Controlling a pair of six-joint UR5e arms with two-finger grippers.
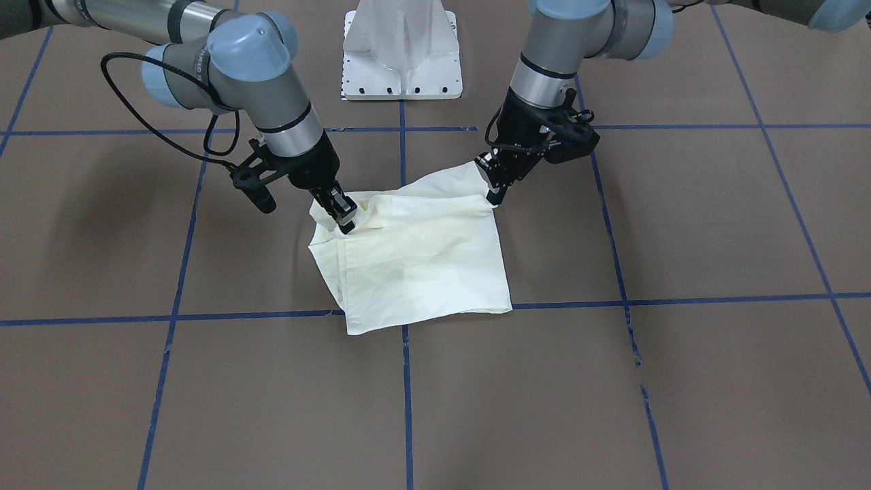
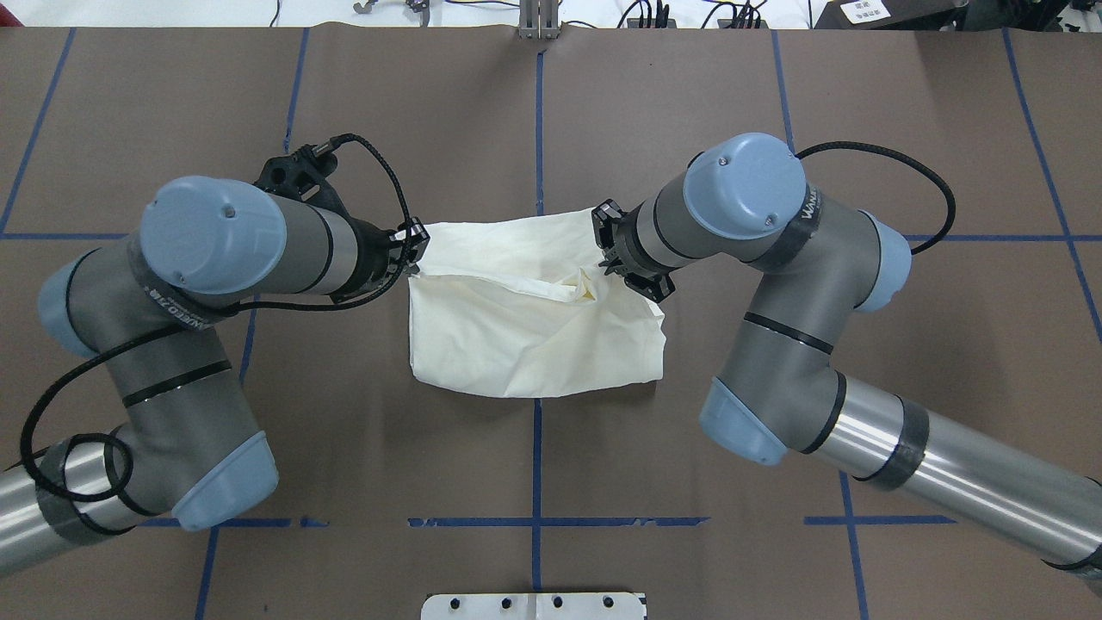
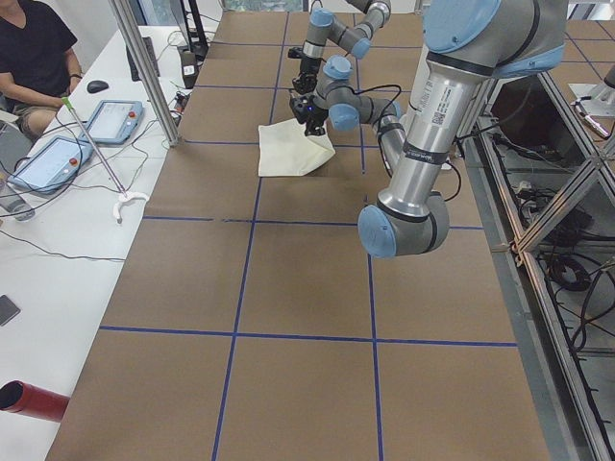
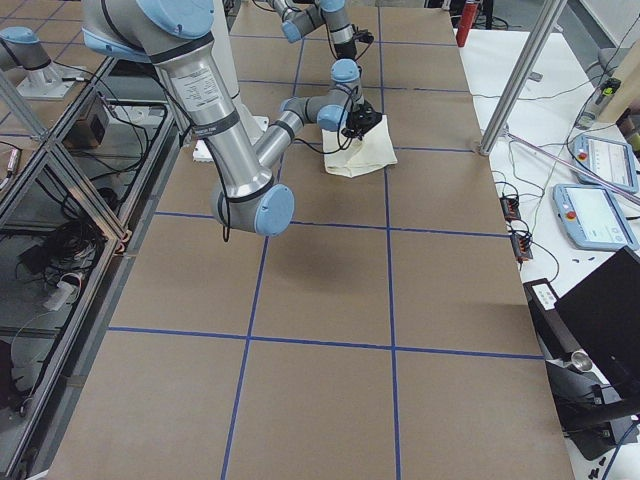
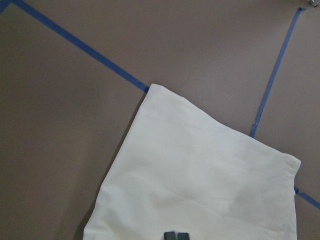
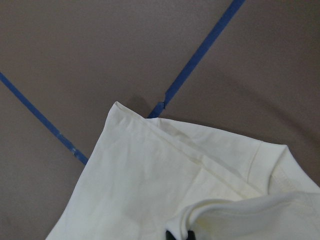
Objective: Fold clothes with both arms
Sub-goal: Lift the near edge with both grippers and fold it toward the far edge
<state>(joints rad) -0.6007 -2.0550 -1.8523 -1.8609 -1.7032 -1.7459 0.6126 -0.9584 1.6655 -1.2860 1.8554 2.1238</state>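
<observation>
Jaws of the black left gripper [image 1: 495, 190] pinch narrow on the upper-right corner of the folded cream cotton shirt [image 1: 422, 265]. The black right gripper [image 1: 343, 216] clamps its bunched upper-left edge. The shirt lies mid-frame on the brown, blue-taped worktop [image 1: 680, 224]. Uneven pulling could drag the bunched layers and skew the fold.

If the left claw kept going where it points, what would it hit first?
The left gripper is shut on the edge of the cream shirt and angles downward, so likely the cloth spread out below it.
</observation>
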